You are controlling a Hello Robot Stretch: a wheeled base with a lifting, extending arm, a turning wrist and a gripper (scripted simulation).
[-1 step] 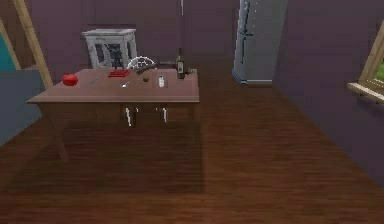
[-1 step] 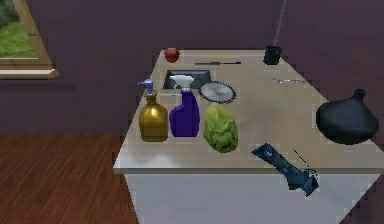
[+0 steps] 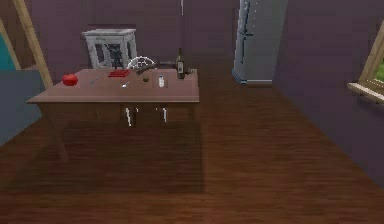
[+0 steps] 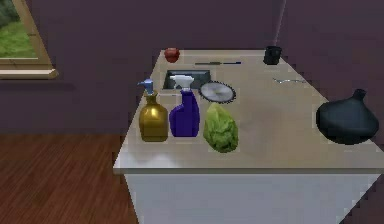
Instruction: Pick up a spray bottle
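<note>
spray bottle (image 4: pixel 184 113) stands near front edge of counter (image 4: pixel 280 125).

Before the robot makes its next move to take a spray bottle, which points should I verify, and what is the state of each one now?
1. Spray bottle in sight: ok. A blue spray bottle and an amber pump bottle stand on the counter.
2. Both upright: ok.
3. Free room beside the blue one: not ok. The amber one is close on the arm side view's left of it, and a green leafy head is close on its right.
4. Neighbours touching the blue one: cannot tell.
5. Amber one's outer side free: ok. Nothing stands between it and the counter's left edge.
</note>
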